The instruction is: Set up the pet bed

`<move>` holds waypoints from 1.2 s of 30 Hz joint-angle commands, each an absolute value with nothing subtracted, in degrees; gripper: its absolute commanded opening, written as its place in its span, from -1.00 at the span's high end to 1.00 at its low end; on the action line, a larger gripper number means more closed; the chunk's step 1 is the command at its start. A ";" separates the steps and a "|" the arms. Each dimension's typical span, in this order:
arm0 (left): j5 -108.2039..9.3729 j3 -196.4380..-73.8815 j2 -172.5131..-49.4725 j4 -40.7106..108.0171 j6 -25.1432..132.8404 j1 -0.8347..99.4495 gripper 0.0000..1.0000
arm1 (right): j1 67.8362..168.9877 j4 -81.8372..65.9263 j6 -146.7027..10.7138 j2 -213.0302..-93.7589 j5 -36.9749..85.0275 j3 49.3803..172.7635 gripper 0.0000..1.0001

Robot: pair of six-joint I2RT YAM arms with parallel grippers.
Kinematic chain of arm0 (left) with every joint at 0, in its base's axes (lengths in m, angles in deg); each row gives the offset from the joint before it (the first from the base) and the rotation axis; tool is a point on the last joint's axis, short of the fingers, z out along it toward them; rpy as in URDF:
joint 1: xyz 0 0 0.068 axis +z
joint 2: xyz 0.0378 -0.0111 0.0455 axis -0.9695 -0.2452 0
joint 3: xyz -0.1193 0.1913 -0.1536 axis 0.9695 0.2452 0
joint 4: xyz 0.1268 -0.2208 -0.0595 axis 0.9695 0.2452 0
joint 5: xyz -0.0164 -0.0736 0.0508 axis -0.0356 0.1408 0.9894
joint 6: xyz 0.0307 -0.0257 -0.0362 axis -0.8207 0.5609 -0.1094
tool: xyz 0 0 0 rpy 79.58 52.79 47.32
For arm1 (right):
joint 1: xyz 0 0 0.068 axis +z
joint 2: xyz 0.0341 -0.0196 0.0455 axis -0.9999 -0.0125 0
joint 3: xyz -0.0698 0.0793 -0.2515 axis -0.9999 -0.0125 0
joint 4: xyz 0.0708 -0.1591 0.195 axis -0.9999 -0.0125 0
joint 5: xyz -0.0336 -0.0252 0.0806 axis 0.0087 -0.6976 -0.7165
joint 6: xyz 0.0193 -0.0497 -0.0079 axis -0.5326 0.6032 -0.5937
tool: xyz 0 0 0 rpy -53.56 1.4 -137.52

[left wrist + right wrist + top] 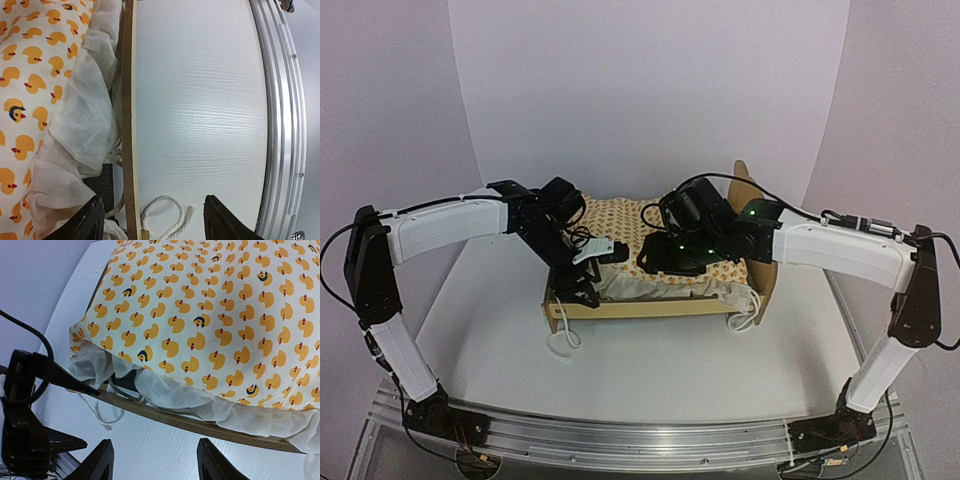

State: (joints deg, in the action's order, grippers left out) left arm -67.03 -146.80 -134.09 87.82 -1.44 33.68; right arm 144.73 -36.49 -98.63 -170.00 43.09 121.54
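The pet bed (650,308) stands mid-table with its headboard (767,270) at the right end. A duck-print mattress cushion (620,215) with a white ruffle (85,125) lies in it. My left gripper (582,290) hangs open at the bed's left near corner. In the left wrist view its jaws straddle the near side rail (129,125), with nothing gripped. My right gripper (670,262) hovers in front of the cushion (210,315). It is open and empty above the table, just in front of the rail (200,422).
White rope loops lie on the table at the bed's left corner (165,217) and right corner (745,318). A patch of the dark fabric base (105,182) shows beside the ruffle. The metal mounting rail (640,440) runs along the near table edge.
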 commanded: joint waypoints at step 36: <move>-48.42 -147.17 -133.03 78.45 8.91 43.49 1.00 | 148.47 -30.12 -94.08 -198.71 32.40 146.14 0.45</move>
State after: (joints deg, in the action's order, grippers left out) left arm -45.89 -143.75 -135.31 76.31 5.56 42.90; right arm 147.59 -31.41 -95.40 -191.86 34.76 139.24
